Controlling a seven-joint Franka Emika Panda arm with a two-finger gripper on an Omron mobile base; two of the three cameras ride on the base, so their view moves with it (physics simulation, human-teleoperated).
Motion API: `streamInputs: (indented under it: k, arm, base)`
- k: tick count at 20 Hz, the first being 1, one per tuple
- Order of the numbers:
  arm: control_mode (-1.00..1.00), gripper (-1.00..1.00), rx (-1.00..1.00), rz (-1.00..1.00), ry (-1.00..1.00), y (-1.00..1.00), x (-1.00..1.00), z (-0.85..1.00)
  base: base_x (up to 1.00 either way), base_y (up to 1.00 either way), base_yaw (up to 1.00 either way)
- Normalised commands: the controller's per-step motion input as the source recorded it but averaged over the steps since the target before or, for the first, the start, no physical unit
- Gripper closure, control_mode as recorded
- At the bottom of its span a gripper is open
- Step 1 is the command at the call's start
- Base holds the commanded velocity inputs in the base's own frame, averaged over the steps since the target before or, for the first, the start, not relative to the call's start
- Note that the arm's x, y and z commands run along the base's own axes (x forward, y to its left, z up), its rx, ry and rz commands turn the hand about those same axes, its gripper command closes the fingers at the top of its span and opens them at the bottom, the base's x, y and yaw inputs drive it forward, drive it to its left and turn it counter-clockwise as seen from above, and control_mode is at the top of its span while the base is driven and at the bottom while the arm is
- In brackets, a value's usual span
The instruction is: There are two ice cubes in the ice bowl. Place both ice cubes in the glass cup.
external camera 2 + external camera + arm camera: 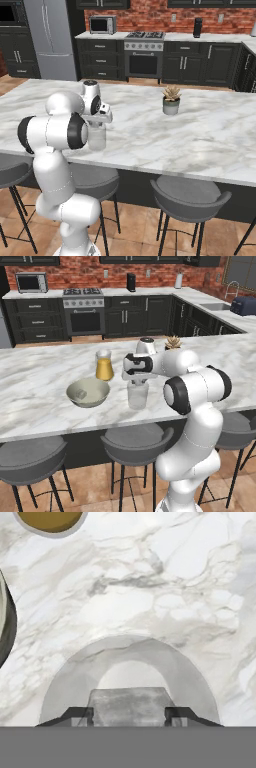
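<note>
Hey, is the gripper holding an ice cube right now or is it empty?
Holding one. In the hand view, a pale ice cube sits clamped between the two fingertips of the gripper, right over the mouth of the glass cup.

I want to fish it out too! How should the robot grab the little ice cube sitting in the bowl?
Pinch the ice cube in the bowl on two opposite flat sides, coming straight down from above. The ice bowl has a curved wall that likely blocks any sideways approach. The gripper holds the other ice cube that way.
</note>
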Motion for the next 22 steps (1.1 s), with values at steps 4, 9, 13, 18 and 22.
streamInputs:
  k: [4, 9, 13, 18, 22]
  arm:
    - [-1.00, -1.00, 0.00, 0.00, 0.00, 0.05, 0.12, -0.04]
    - [-1.00, -1.00, 0.00, 0.00, 0.01, 0.00, 0.12, 0.00]
    - [-1.00, -1.00, 0.00, 0.00, 0.00, 0.00, 0.00, 0.17]
    - [-1.00, -1.00, 0.00, 0.00, -0.02, 0.00, -0.59, 0.40]
    - [-1.00, -1.00, 0.00, -0.01, -0.01, -0.09, -1.00, 0.11]
  base:
    - [0.00, 0.00, 0.00]
    - [0.00, 0.00, 0.00]
    - [0.00, 0.00, 0.00]
    - [0.00, 0.00, 0.00]
    - [0.00, 0.00, 0.00]
